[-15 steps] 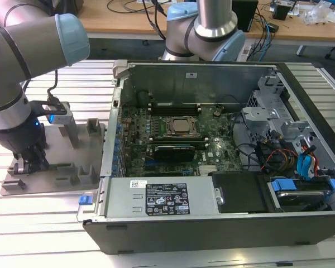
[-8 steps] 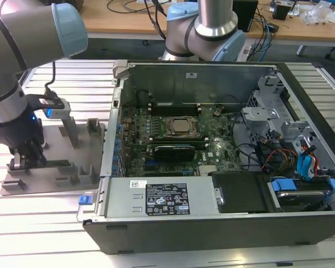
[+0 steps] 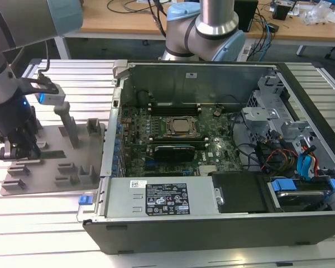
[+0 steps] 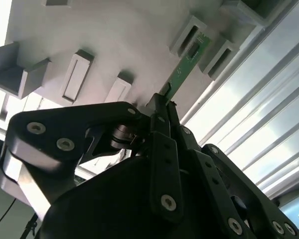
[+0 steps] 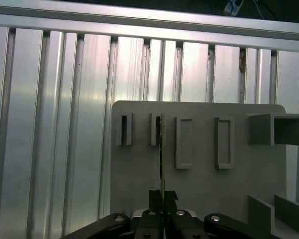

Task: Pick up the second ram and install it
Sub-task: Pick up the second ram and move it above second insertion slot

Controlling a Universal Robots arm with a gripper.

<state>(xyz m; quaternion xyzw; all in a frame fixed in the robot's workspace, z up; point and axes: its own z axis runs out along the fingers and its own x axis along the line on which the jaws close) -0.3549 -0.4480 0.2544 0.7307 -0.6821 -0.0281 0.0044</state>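
Observation:
The second ram [image 4: 188, 62] is a thin green stick standing on edge, its far end free above the grey tray [image 4: 129, 40]. In the first wrist view the second ram [image 5: 162, 149] shows edge-on, running from above the tray [image 5: 199, 189] toward me. My gripper [image 4: 163, 107] is shut on its near end, with black fingers [image 5: 155, 198] pressed on both faces. In the exterior view my gripper [image 3: 23, 148] hangs low over the tray [image 3: 50, 178] at that view's left, beside the open computer case [image 3: 212, 215].
The tray carries several raised grey blocks and a tall post [image 3: 67, 123]. It lies on a ribbed aluminium table [image 3: 56, 223]. Inside the case are the processor socket [image 3: 181, 126], a black card [image 3: 170, 152], cables and drive bays [image 3: 290, 162]. A second robot base [image 3: 204, 33] stands behind.

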